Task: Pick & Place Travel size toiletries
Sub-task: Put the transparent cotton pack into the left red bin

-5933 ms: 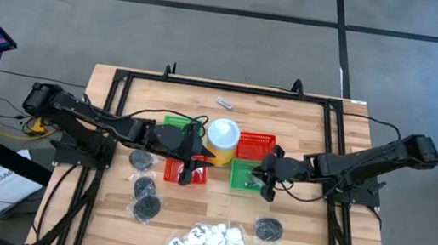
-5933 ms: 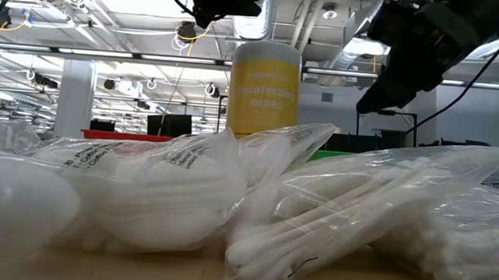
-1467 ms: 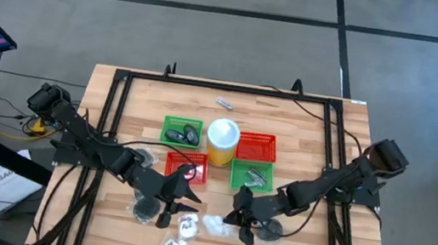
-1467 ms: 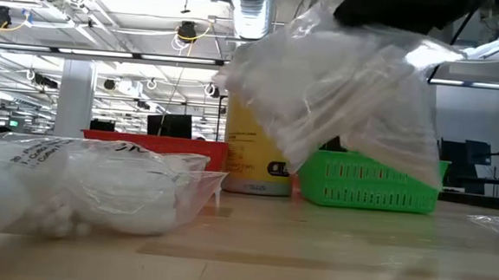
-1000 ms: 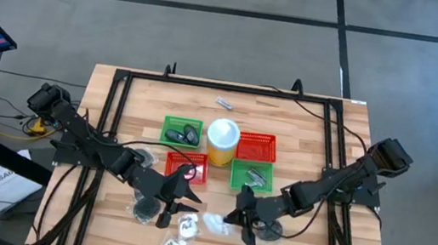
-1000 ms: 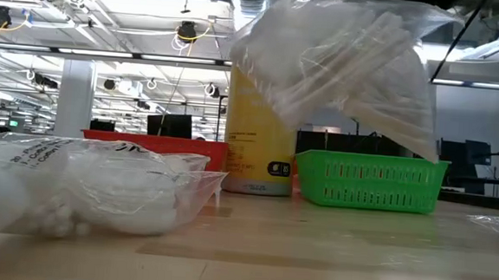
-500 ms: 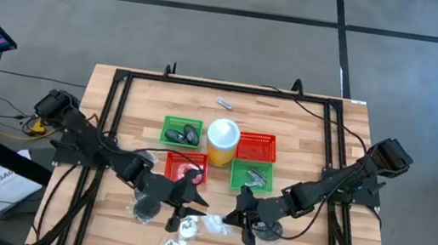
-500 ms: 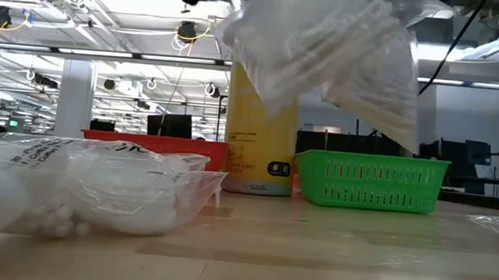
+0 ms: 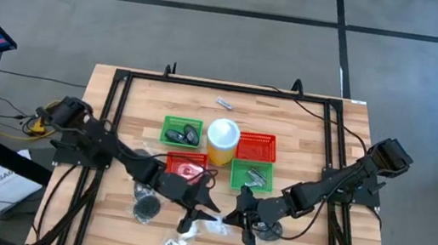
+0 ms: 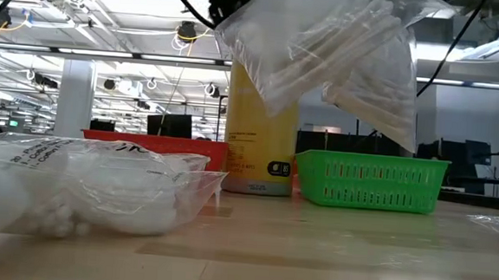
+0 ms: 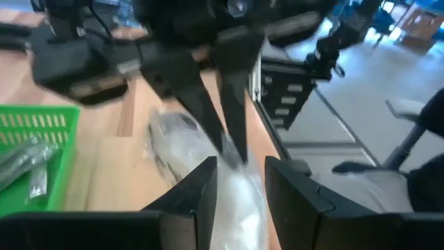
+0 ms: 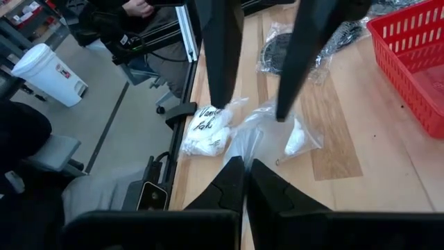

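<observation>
Right gripper point(image 9: 233, 219) pinches the swab bag point(image 10: 342, 50) aloft at the table's 6 o'clock, clear for carrying. Left gripper point(image 9: 193, 213), fingers spread, reaches toward it from 9 o'clock.

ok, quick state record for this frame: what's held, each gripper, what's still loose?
held item: clear bag of cotton swabs, hanging in mid-air
right gripper: jaws shut on the bag's edge
left gripper: jaws open, one either side of the bag
loose: packet of white pieces; bagged dark round piece
front green basket: silvery pieces inside
</observation>
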Controlling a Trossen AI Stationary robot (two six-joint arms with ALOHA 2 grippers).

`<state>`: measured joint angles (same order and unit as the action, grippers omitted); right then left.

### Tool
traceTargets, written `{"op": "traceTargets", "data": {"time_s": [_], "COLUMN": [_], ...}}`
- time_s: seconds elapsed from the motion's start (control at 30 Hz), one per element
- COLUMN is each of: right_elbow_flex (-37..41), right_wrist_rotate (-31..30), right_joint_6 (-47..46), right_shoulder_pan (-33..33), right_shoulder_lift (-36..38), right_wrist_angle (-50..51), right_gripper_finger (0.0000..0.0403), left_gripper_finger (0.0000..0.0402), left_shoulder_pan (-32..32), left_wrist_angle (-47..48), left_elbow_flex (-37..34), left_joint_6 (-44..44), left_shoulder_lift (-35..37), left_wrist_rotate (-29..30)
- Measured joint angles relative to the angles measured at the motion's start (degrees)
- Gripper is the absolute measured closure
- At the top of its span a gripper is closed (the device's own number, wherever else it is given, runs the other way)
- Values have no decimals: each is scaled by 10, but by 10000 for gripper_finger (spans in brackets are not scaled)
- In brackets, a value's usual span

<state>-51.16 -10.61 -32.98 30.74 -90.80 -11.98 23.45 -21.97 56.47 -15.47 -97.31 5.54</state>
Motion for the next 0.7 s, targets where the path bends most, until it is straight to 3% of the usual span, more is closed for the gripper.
{"op": "traceTargets", "data": {"time_s": [0.53, 0.7], "right_elbow_flex": [0, 0], "right_wrist_rotate": [0, 0], "right_joint_6": [0, 1], "right_shoulder_pan": [0, 0], "right_shoulder_lift": [0, 0], "right_wrist_angle": [2, 1], "right_gripper_finger": [403, 403], "left_gripper_finger": [291, 313], "left_shoulder_pan": [-7, -10], "left_wrist_angle": [-49, -51], "left_elbow_flex": [1, 1], "left_joint_6": [0, 0], "left_shoulder_lift": [-29, -29], "left_wrist_rotate": [-14, -14]}}
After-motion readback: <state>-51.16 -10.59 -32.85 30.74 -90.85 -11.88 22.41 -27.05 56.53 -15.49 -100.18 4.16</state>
